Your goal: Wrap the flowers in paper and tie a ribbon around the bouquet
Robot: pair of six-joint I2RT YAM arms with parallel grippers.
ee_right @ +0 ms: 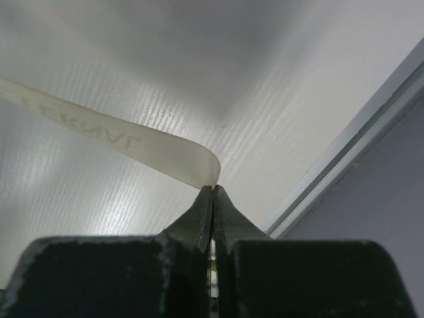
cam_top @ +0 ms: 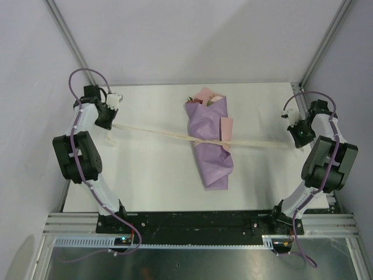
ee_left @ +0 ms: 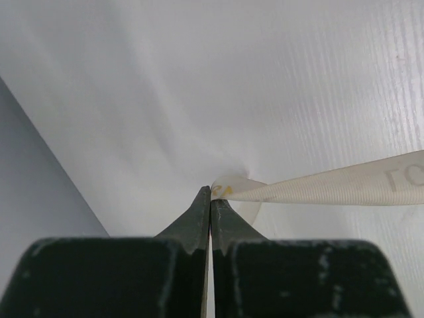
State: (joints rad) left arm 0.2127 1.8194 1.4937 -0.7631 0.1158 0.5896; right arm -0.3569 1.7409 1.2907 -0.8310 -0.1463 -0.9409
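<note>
A lilac-purple paper cone bouquet (cam_top: 211, 153) with a pink flap lies in the middle of the white table (cam_top: 145, 175), pink and dark red rose heads (cam_top: 203, 98) showing at its far open end. A long cream-beige fabric ribbon (cam_top: 154, 132) crosses its pinched waist, and the left gripper (ee_left: 211, 197) and right gripper (ee_right: 212, 191), both fully closed, each pinch one ribbon end.

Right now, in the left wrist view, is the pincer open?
No, the left pincer is shut tight on the end of the ribbon.
</note>
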